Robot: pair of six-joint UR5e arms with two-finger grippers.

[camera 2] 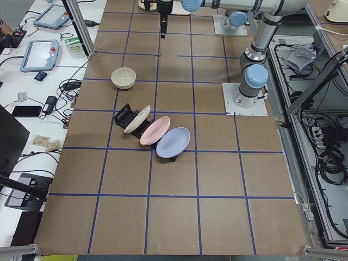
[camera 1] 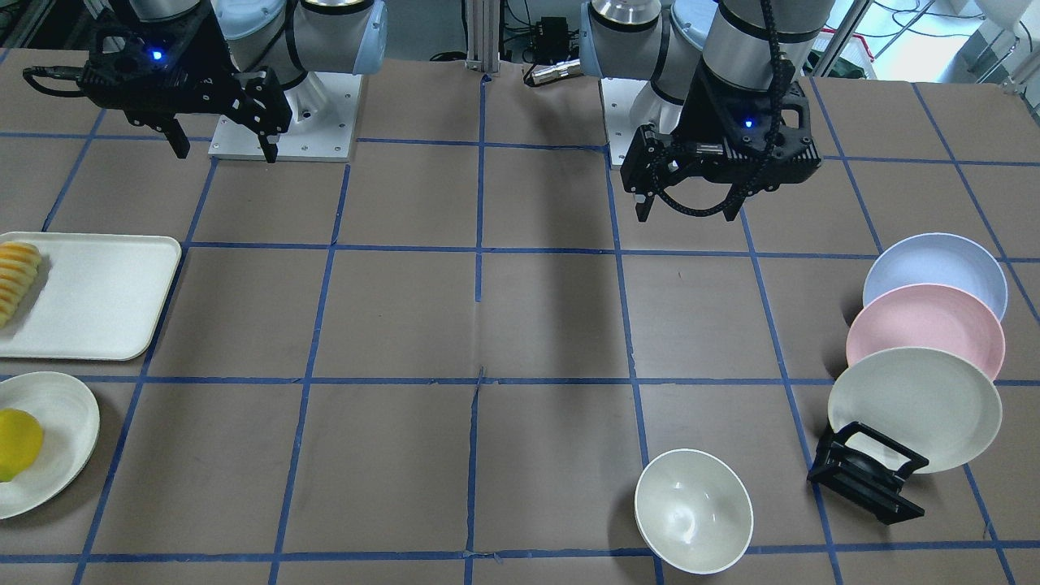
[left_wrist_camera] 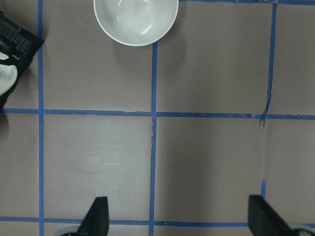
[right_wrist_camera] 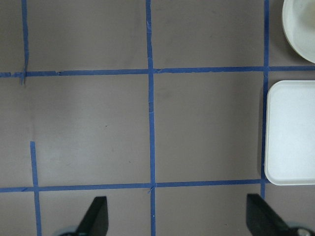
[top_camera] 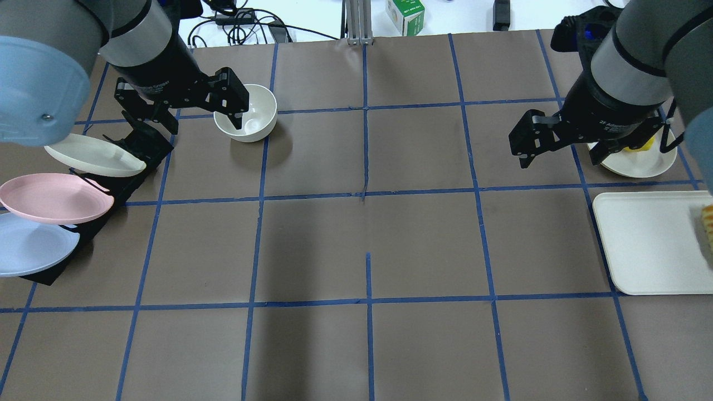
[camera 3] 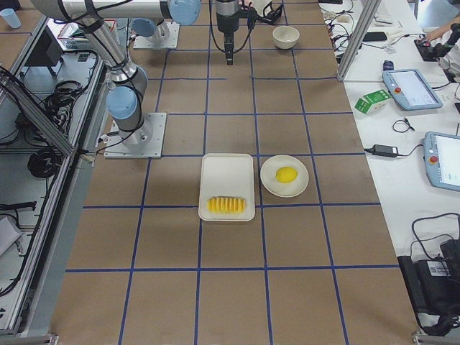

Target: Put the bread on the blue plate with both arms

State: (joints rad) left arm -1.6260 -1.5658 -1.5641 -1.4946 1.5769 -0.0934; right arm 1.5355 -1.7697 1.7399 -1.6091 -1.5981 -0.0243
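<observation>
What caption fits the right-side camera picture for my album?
Bread sits on a white tray beside a lemon on its plate.

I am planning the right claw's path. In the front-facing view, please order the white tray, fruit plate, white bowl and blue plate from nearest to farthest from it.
From the right claw:
1. white tray, on its own side
2. fruit plate, beyond the tray
3. white bowl, past the middle
4. blue plate, at the opposite end

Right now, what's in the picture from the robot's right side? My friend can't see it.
The bread lies on a white tray on the brown table, beside a yellow fruit on a white plate. The right arm reaches toward the far end.
</observation>
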